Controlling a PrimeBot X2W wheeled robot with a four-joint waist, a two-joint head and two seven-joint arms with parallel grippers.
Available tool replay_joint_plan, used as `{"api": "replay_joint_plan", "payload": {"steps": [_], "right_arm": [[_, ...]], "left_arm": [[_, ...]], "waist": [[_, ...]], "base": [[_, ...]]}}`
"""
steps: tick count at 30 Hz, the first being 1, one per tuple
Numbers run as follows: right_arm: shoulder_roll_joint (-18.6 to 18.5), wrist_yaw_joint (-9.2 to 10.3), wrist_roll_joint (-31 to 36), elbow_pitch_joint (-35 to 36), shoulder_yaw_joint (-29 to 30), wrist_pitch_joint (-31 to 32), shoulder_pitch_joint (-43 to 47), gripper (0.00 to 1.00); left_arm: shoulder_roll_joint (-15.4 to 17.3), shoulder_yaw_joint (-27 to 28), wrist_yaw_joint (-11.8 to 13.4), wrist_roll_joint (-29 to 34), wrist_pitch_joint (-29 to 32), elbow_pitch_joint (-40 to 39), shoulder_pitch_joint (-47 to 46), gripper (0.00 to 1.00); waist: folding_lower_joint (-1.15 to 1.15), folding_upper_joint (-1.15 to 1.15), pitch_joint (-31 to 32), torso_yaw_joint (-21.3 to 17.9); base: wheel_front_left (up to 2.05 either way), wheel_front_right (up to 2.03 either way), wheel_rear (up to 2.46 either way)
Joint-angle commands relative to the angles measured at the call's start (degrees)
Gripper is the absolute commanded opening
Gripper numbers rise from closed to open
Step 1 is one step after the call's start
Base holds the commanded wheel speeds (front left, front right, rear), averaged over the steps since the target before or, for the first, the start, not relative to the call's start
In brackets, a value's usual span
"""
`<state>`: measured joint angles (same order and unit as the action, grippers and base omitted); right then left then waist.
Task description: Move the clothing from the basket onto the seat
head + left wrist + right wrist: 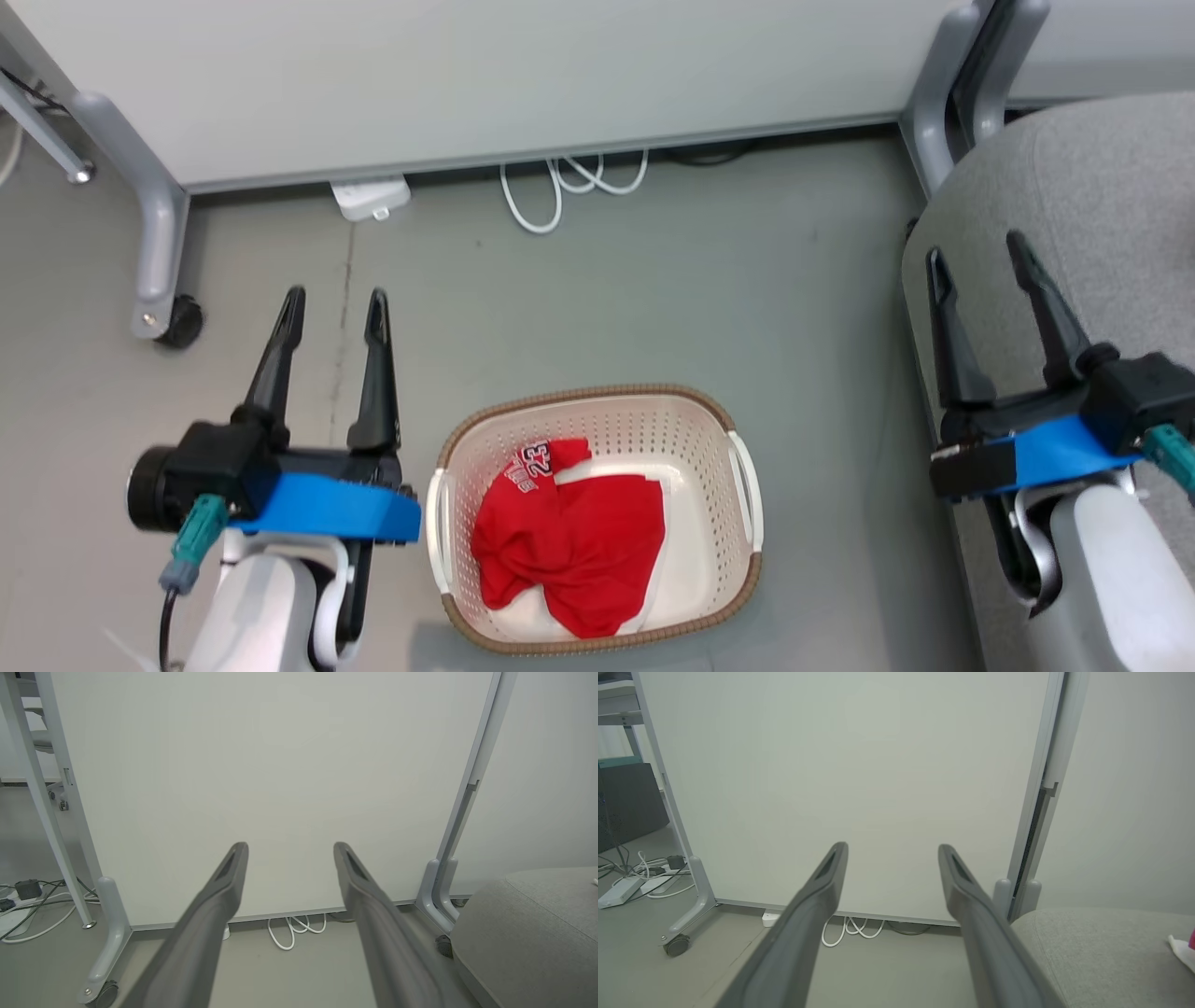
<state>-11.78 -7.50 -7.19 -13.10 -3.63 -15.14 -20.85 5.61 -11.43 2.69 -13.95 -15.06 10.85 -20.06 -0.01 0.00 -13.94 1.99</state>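
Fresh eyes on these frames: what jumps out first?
Bright red clothing heaped in the cream perforated plastic basket with a brown rim, on the floor low in the head view's centre. The left gripper and right gripper flank it, both open and empty; the large grey fabric seat sits at right.

Both grippers wide open, fingers parted

At lower left the left gripper [335,296], at the right the right gripper [975,246]; both point up-frame above pale forearms.
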Motion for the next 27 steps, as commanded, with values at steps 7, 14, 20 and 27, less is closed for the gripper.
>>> {"api": "replay_joint_plan", "payload": {"steps": [7, 14, 20, 27], "right_arm": [[2.0, 0.02, -0.4, -0.8, 0.6, 0.0, 6.6, 1.00], [3.7, 0.02, -0.8, -1.4, 0.9, 0.0, 11.4, 1.00], [4.9, 0.02, -1.1, -1.4, 1.4, 0.0, 14.5, 1.00], [5.7, 0.02, -1.3, -1.1, 2.7, 0.0, 16.9, 1.00]], "left_arm": [[-1.6, 3.6, -2.8, 2.4, -0.2, -0.4, 7.1, 1.00], [-2.3, 5.2, -4.6, 3.6, -0.2, 0.2, 11.4, 1.00], [-2.6, 5.4, -5.4, 4.0, -0.2, 0.4, 13.9, 1.00], [-2.6, 4.6, -5.5, 3.1, -0.2, 0.7, 15.5, 1.00]], "waist": [[0.01, 0.00, 6.4, 0.2], [0.01, 0.00, 10.4, 0.1], [0.01, 0.00, 12.3, 0.3], [0.01, 0.00, 13.1, 0.5]], "base": [[0.00, 0.00, 0.00], [0.00, 0.00, 0.00], [0.00, 0.00, 0.00], [0.00, 0.00, 0.00]]}}
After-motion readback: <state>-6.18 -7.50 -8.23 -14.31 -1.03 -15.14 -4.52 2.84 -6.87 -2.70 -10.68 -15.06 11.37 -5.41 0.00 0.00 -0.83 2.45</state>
